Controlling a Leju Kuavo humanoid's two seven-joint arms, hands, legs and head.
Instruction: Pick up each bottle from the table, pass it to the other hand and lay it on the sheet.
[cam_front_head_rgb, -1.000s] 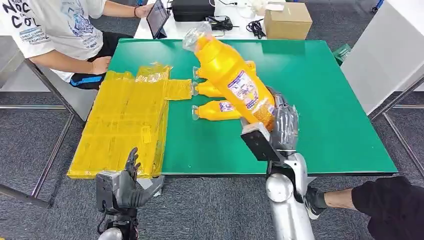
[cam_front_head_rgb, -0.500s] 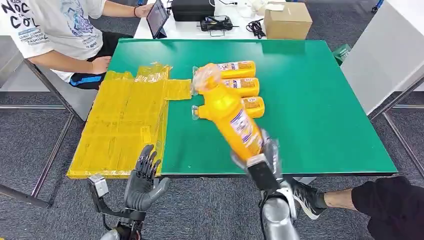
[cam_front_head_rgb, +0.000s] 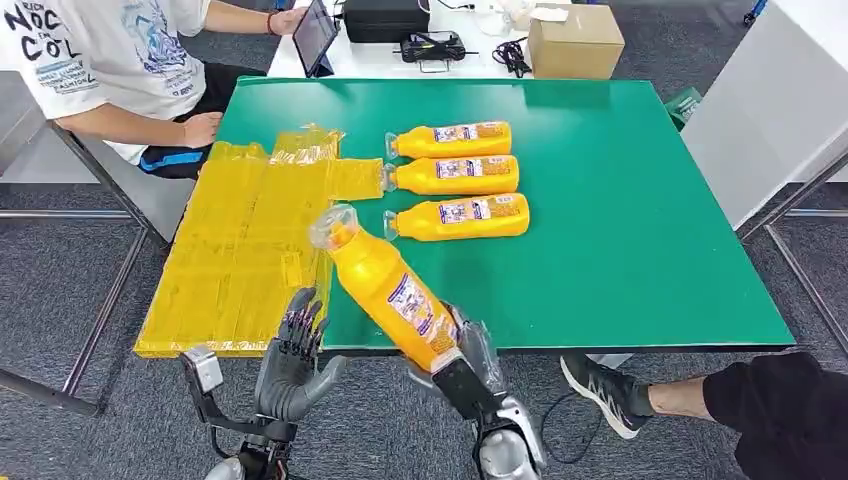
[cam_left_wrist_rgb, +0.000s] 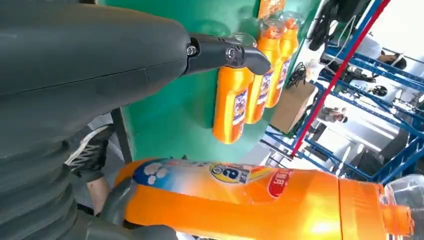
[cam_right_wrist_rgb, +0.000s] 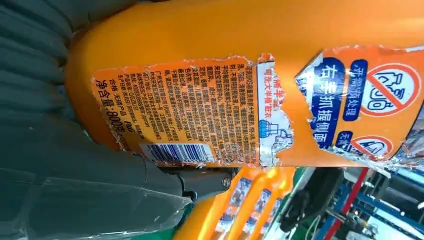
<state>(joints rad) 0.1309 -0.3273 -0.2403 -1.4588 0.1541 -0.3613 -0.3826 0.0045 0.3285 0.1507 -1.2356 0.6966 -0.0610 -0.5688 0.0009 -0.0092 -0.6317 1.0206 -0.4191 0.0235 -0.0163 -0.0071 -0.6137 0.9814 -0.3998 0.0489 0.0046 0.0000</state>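
Bottle (cam_right_wrist_rgb: 250, 75) label: "800克", barcode

Right hand (cam_front_head_rgb: 468, 352) gripping low, left hand (cam_front_head_rgb: 290, 360) raised, fingers (cam_front_head_rgb: 300, 318) spread

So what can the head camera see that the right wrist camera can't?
Only the head view shows the yellow sheet, the left hand open by the table edge, a seated person and the cardboard box. Only the right wrist view shows the held bottle's torn back label with its barcode up close. Both show the right hand gripping that bottle and the bottles lying on the green table.
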